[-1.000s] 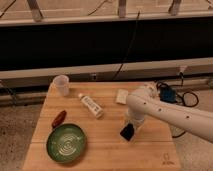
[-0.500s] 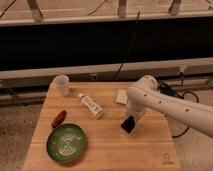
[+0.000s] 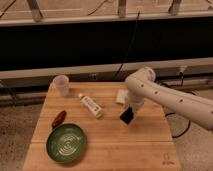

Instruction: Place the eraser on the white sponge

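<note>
The black eraser (image 3: 127, 116) hangs tilted below my gripper (image 3: 131, 108), which is shut on it and holds it well above the wooden table (image 3: 145, 145). The white sponge (image 3: 120, 96) lies on the table right behind and slightly left of the eraser. Its right side is hidden by my arm (image 3: 165, 100), which reaches in from the right.
A translucent cup (image 3: 61, 84) stands at the back left. A white bottle (image 3: 91, 105) lies left of the eraser. A reddish-brown elongated object (image 3: 59, 118) and a green plate (image 3: 66, 142) sit at the front left. Cables hang behind the table.
My gripper has carried the eraser up and back across the table, toward the white sponge. The other objects have not moved.
</note>
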### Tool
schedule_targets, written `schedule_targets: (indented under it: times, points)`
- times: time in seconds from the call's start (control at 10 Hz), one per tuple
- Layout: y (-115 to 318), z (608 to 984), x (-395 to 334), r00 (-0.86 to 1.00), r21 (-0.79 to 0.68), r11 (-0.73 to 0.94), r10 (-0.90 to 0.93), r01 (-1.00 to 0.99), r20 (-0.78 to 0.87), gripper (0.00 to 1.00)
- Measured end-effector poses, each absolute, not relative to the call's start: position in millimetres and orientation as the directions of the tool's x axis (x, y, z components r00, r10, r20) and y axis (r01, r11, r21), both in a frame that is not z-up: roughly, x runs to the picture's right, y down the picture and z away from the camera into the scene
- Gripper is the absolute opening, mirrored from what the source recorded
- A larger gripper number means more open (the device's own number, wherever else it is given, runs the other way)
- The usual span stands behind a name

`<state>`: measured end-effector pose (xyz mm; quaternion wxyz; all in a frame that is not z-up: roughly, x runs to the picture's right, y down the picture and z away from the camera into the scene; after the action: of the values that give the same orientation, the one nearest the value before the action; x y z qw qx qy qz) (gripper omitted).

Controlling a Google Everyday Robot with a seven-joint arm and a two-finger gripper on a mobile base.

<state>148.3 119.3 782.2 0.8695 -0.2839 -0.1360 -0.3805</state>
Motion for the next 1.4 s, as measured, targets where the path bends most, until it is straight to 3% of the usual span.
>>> schedule_targets:
  times: [0.4,1.4]
  points:
    - [87,807,143,0.652,-0.372,0.536,-0.594,0.758,0.472,0.00]
    - [62,855,147,0.648,-0.356,0.547,-0.567,0.758,0.509,0.00]
